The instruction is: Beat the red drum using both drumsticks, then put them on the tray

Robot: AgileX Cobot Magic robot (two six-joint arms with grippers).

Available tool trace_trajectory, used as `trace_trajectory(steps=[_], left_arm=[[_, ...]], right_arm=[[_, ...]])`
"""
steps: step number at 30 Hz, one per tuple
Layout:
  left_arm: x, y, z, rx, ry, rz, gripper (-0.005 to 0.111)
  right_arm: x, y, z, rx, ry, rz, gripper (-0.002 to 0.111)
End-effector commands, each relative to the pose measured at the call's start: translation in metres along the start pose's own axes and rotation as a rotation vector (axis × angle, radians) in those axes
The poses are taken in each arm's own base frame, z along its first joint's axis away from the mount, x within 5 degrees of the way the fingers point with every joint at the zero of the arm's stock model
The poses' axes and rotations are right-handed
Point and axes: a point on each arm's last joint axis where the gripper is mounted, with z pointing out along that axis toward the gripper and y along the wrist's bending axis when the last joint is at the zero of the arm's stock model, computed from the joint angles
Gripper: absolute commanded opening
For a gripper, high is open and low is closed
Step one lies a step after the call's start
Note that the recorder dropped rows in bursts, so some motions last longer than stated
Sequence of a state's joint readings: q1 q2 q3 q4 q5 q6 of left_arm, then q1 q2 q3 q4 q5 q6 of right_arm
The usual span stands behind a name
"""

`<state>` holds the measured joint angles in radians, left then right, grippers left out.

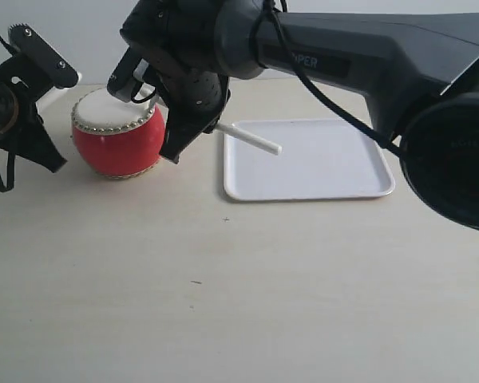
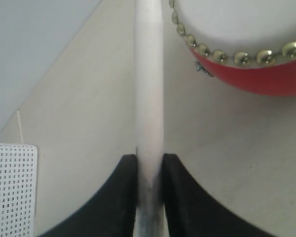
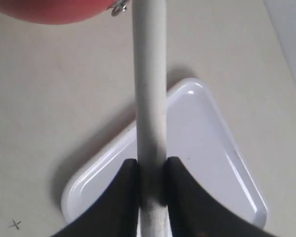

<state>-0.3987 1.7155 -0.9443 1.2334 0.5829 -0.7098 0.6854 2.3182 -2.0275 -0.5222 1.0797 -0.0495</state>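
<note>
pinching a drumstick (image 3: 150, 74) each, left gripper (image 2: 149, 160) and right gripper (image 3: 152, 165) flank the red drum (image 1: 118, 145).

exterior — low, near, facing across table (image 1: 223, 303) | wrists — tight, obliquely downward | shared: red drum (image 1: 117, 134) all; tray (image 1: 327, 159) exterior+right

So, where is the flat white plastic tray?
In the exterior view the white tray lies right of the glossy red drum, under the pale wooden drumstick held by the right gripper.

Ext. view: glossy red barrel drum (image 1: 116, 142) part-hidden by dark right arm (image 1: 343, 56). Wrist views: left pale wooden drumstick (image 2: 149, 98), right pale wooden drumstick (image 3: 150, 89) – far ends cut off.
</note>
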Motion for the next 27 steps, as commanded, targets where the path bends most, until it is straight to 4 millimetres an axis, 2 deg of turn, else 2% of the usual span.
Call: trace_trajectory(steps=[1,7,13,19,21,25,27], left_arm=[[0.001,0.004,-0.001,-0.021,0.019,0.061,0.000],[0.000,0.001,-0.001,-0.001,0.017,0.054,0.000],[-0.002,-0.005,-0.004,0.019,0.020,0.143,0.000],[-0.002,-0.005,-0.004,0.020,0.020,0.164,0.000],[-0.003,-0.004,-0.005,0.017,0.016,0.165,0.000],[-0.015,0.012,-0.011,-0.052,0.028,0.123,0.000],[-0.014,0.009,-0.009,-0.034,0.044,0.161,0.000]], right_arm=[[-0.003,-0.003,-0.003,0.013,-0.018,-0.010,0.000],[-0.004,-0.004,-0.003,0.023,-0.031,-0.022,0.000],[-0.006,-0.008,-0.004,0.079,-0.049,-0.099,0.000],[-0.008,-0.008,-0.004,0.078,-0.068,-0.095,0.000],[-0.008,-0.008,-0.004,0.076,-0.072,-0.087,0.000],[-0.009,-0.008,-0.004,0.077,-0.078,-0.088,0.000],[-0.009,-0.008,-0.004,0.077,-0.085,-0.088,0.000]])
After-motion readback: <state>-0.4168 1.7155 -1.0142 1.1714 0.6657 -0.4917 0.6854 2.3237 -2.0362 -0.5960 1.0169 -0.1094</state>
